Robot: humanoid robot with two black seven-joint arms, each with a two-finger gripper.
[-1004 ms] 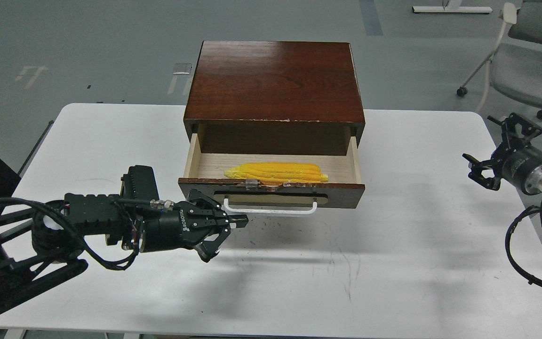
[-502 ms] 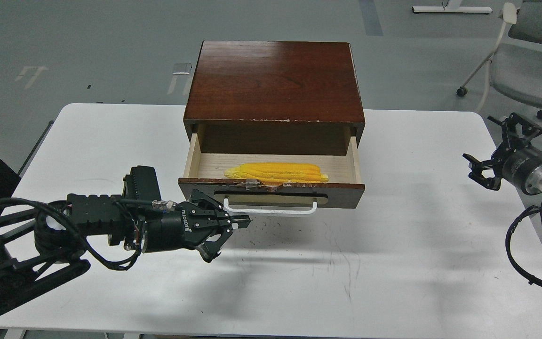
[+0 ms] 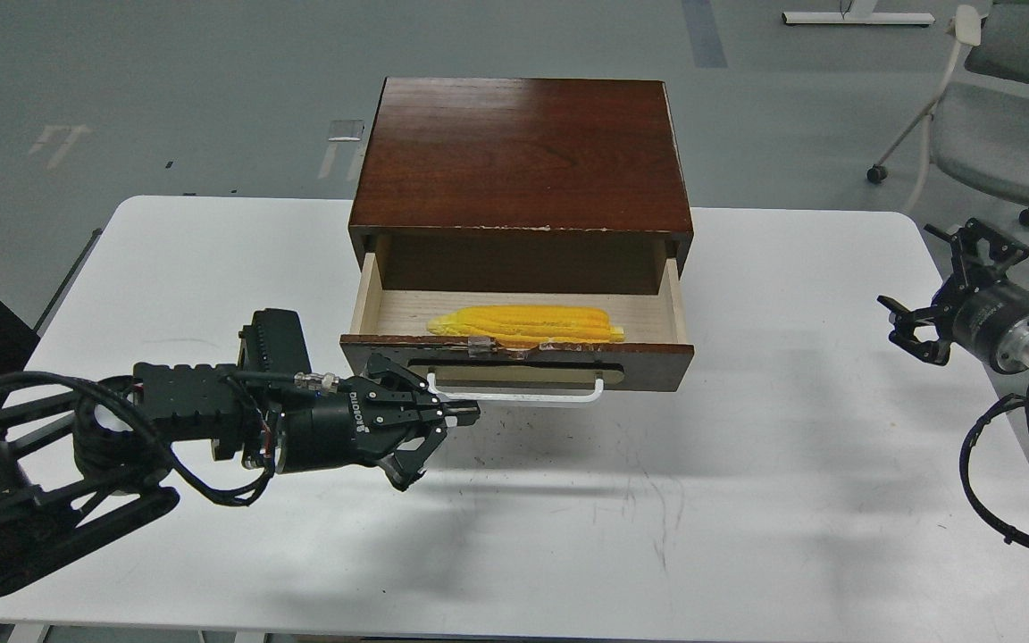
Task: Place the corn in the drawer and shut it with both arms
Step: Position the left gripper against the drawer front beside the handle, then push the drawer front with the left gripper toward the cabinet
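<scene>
Corn (image 3: 525,324) lies lengthwise in the open drawer (image 3: 514,362), just behind its dark brown front panel and roughly centred between the side walls. You can see that the cob is bright yellow, long and tapered, with ribbed kernel rows running along it; its lower edge is hidden by the front panel. The drawer's inside is pale wood and holds nothing else that you can make out. Its front has a chipped top edge and a white bar handle (image 3: 514,391) on a tan oblong plate. The drawer projects from a dark wooden cabinet (image 3: 522,156) that stands on a white table (image 3: 657,509).

Reading from the left: the left arm (image 3: 121,438) reaches in low over the table, and the left gripper (image 3: 447,429) sits at the left end of the handle. Its fingers are closed, holding nothing; one fingertip (image 3: 465,409) lies at the handle's left end, though you cannot tell whether it touches. At the far right, the right gripper (image 3: 934,299) hangs over the table's right edge, well apart from the drawer, fingers splayed and empty. Behind it, off the table, stands a grey chair (image 3: 1006,107).
</scene>
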